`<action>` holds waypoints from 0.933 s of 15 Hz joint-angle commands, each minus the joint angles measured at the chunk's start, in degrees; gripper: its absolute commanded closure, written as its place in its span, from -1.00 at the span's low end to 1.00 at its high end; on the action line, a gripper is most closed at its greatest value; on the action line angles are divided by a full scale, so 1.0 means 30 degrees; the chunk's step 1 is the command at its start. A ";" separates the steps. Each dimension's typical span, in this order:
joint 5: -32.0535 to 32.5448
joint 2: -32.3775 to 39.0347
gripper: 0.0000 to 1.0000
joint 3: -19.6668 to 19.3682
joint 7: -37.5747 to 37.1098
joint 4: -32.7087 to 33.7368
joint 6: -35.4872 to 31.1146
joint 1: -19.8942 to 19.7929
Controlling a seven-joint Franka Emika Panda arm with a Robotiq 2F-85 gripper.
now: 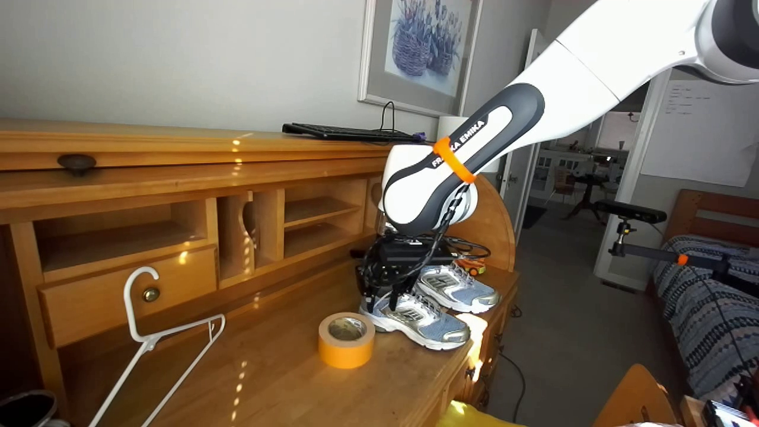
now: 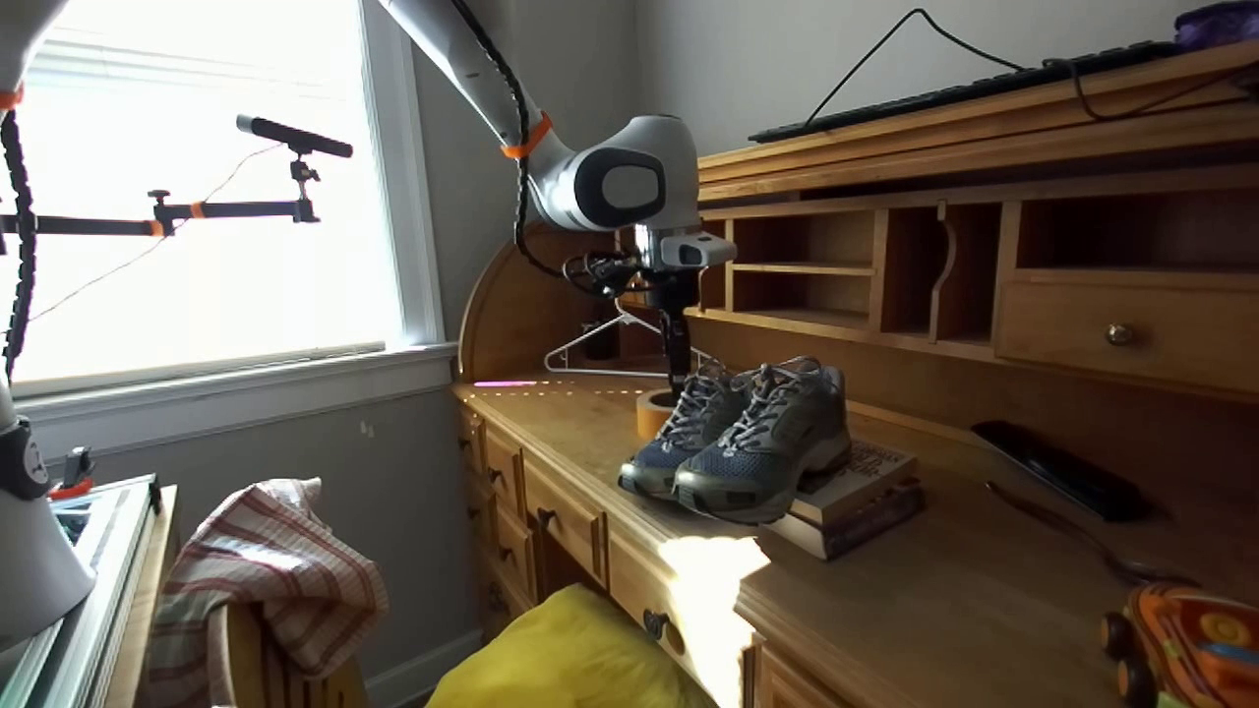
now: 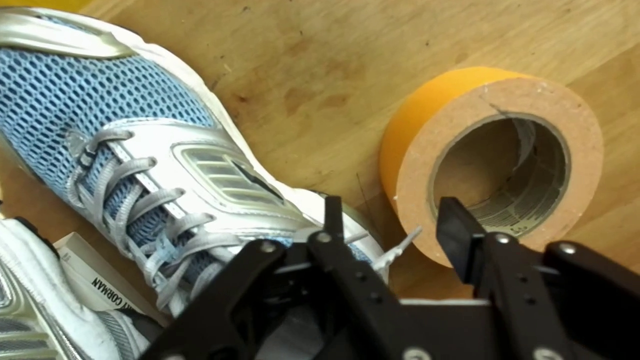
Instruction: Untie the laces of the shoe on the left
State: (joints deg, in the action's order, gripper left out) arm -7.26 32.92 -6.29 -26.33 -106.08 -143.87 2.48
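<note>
The step in hand is most likely catching a lace tip [image 3: 397,250] so that the bow can be pulled loose; nothing is gripped yet. The jaws stand apart, pointing down near the heel end of the silver running shoe [image 1: 418,320] on the left, and in the wrist view that whitish tip shows in the gap between them. Whether it lies at their depth I cannot tell. The next move likely calls for lining up on the tip, closing on it and drawing it steadily away from the shoe.

The laces [image 3: 160,197] are grey-white cord, crossing in neat rungs over blue mesh; their top, where a knot would sit, is hidden behind the jaws in that view. The shoe stands sole down on the counter [image 1: 284,379], just beside an orange tape roll [image 1: 346,354] and next to its matching partner [image 1: 459,287].
</note>
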 commanded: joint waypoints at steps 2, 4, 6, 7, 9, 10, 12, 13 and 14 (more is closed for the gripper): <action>0.0216 0.0194 -0.70 -0.0121 -0.0189 0.0386 0.0019 0.0280; 0.0273 0.0116 -0.98 -0.0148 -0.0214 0.0463 -0.0070 0.0375; 0.0251 0.0155 -1.00 -0.0132 -0.0177 0.0635 -0.0101 0.0392; 0.0251 0.0189 -1.00 -0.0124 -0.0164 0.0707 -0.0159 0.0408; 0.0248 0.0267 -1.00 -0.0089 -0.0095 0.0826 -0.0257 0.0426; 0.0245 0.0326 -0.99 -0.0071 -0.0060 0.0921 -0.0220 0.0422; 0.0368 0.0454 -0.88 -0.0167 -0.0171 0.1035 -0.0200 0.0510; 0.0469 0.0550 -0.48 -0.0255 -0.0271 0.1096 -0.0123 0.0570; 0.0491 0.0617 -0.36 -0.0276 -0.0280 0.1127 -0.0077 0.0570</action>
State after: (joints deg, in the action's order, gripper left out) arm -7.14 33.09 -6.32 -26.30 -103.91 -143.91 3.58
